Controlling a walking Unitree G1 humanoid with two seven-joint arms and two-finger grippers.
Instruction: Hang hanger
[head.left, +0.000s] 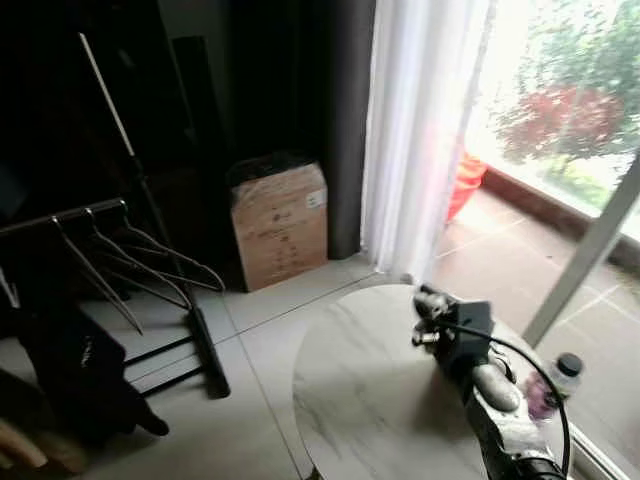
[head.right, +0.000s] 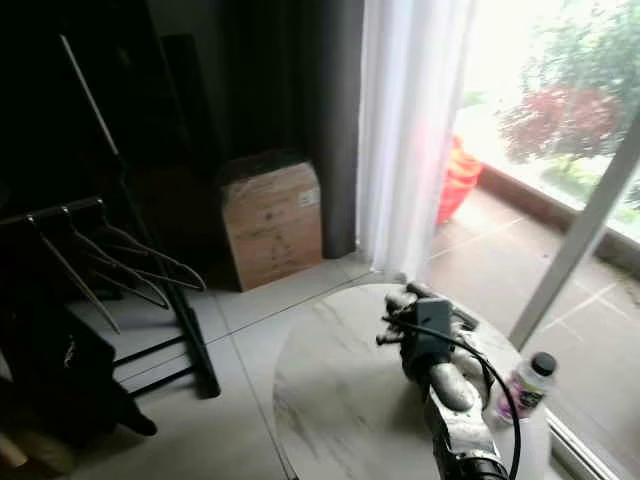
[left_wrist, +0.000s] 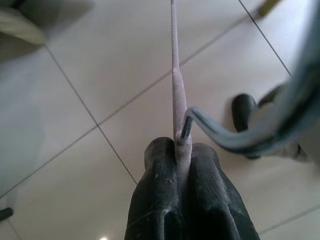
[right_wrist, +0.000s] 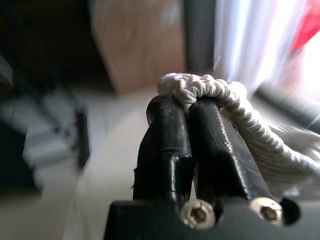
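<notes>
At far left, empty hangers (head.left: 120, 262) dangle from the dark rail (head.left: 60, 215) of the clothes rack, with a cardboard box (head.left: 280, 225) standing against the wall beyond. In our left wrist view, our left gripper (left_wrist: 181, 150) is pinched together on the thin shaft of the hanger (left_wrist: 176, 85) we mean to hang, its curved hook (left_wrist: 235, 140) arching just beside the fingertips, above tiled floor (left_wrist: 100, 65). We judge this hanger light, stiff and rather slick, so a grip close under the hook looks best to stop it swinging. Farther right, our right gripper (right_wrist: 186, 107) hovers over the round marble table (head.left: 360, 400), its fingers closed on a white braided rope (right_wrist: 225, 100); a small bottle (head.left: 552, 385) stands by the window (head.left: 560, 90).
</notes>
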